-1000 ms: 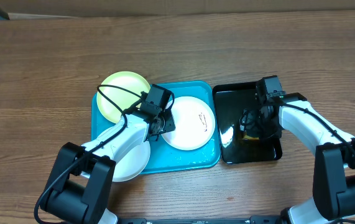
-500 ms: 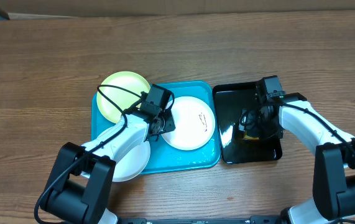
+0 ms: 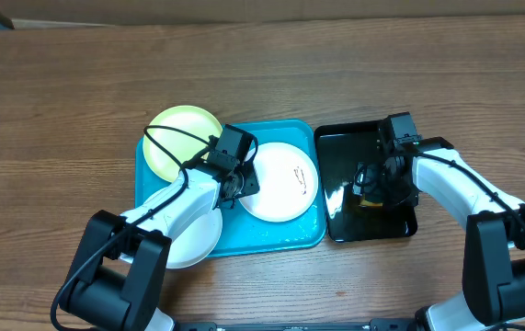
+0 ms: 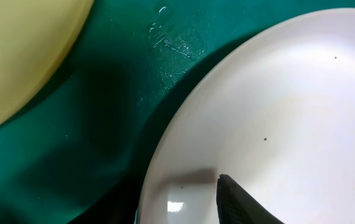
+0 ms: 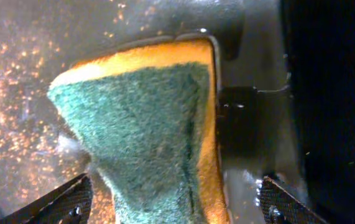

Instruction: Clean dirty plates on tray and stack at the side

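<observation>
Dirty plates [image 3: 280,181] number three, all on or overlapping the turquoise tray [image 3: 271,234] on the wooden worktop [image 3: 336,74]. A smudged white plate [image 3: 285,184] lies flat inside the tray's right half, with dark streaks [image 3: 301,176] toward its right side. A yellow-green plate [image 3: 177,138] sits at the tray's far left corner and hangs out over the rim there. A second white plate [image 3: 198,241] sits at the tray's near left corner, overhanging the rim, with my left arm crossing above part of it.

My left pincer [image 3: 243,177] is low over the middle of the tray, at the left edge of the smudged white plate. In the left wrist view one black fingertip [image 4: 242,202] lies over the plate's inner face just inside the rim, and a dark shape sits outside the rim. I cannot tell whether this pincer is clenched on the plate or only straddling its edge.

Just right of the tray, almost touching it, stands a glossy black tray [image 3: 345,152], wet inside. My right pincer [image 3: 372,186] is down in it, released: its fingers stand spread on either side of a sponge [image 5: 146,124], yellow with a green scouring face, and a gap shows between the sponge and one finger [image 5: 283,199].
</observation>
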`<action>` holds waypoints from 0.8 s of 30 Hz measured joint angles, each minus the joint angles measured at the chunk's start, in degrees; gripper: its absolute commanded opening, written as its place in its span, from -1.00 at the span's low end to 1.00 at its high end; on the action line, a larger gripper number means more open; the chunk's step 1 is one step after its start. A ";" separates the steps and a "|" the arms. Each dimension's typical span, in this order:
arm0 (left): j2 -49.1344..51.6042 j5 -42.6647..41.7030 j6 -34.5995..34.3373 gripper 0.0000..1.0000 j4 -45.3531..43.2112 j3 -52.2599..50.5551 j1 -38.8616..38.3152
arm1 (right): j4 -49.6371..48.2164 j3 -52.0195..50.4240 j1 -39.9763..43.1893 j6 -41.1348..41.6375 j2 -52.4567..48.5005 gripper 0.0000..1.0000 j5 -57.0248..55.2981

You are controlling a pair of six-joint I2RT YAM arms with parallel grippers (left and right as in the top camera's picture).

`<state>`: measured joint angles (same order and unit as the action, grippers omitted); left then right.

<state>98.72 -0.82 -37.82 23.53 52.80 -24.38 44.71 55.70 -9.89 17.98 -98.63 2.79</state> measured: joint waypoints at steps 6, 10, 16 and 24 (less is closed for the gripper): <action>0.00 -0.02 0.00 -0.13 0.00 0.00 0.00 | 1.40 0.00 0.00 0.04 0.00 0.64 0.83; 0.00 0.00 0.00 -0.13 0.00 0.00 -0.02 | 1.81 -0.02 0.00 -0.11 0.00 0.31 0.92; 0.00 -0.02 0.00 -0.13 0.00 0.00 0.00 | 1.79 -0.02 0.00 -0.15 0.00 -0.33 1.36; 0.00 -0.02 0.02 -0.06 -0.02 0.00 0.00 | 1.79 -0.02 0.00 0.13 0.00 0.47 1.44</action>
<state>98.72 -0.84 -37.80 23.51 52.80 -24.38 46.50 55.68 -9.89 18.11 -98.63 4.23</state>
